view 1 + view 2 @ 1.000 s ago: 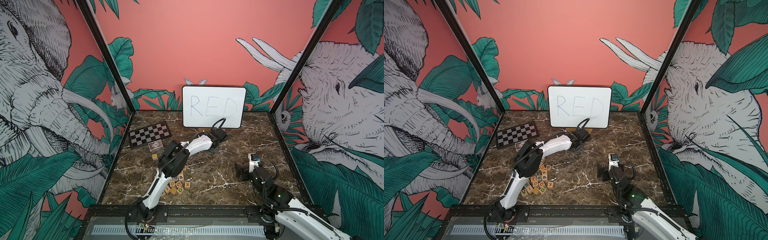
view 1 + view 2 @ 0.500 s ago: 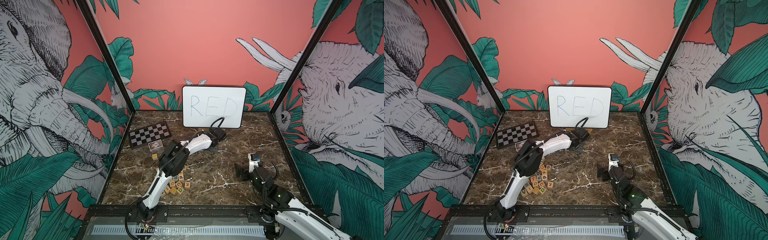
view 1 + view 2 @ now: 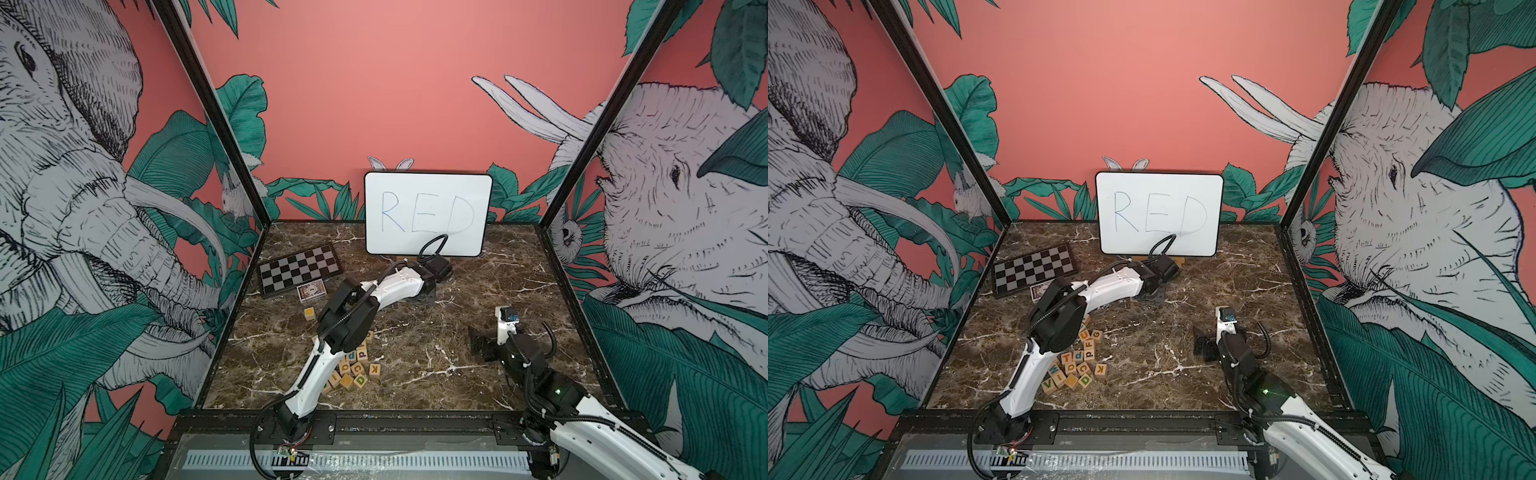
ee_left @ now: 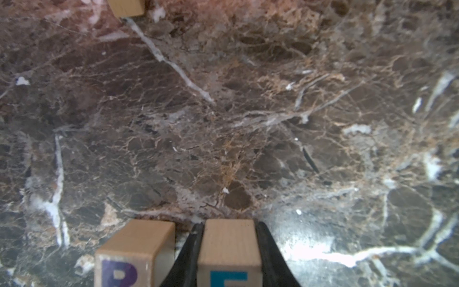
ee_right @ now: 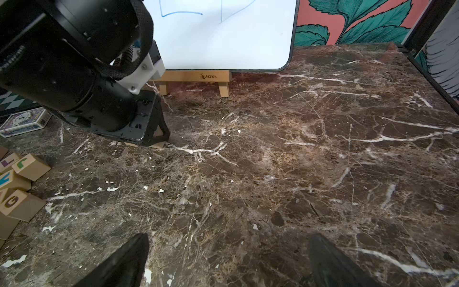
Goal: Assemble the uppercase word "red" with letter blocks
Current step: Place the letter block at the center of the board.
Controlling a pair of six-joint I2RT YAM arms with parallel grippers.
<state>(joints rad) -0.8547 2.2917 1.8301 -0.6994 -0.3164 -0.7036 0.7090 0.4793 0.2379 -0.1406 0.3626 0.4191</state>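
We are looking at a table with the whiteboard standing on a small easel at the middle of its back edge. At the back left the checkered board is lying flat, and a card box is lying just in front of it. A lone block is sitting just in front of that box. Toward the front left, the heap of letter blocks is lying partly under the left arm. Just in front of the easel, the left gripper is reaching down with the E block sitting between its fingers. The R block is lying just beside it, one finger between them. The right gripper is hanging over the table at the right, well apart from every block.
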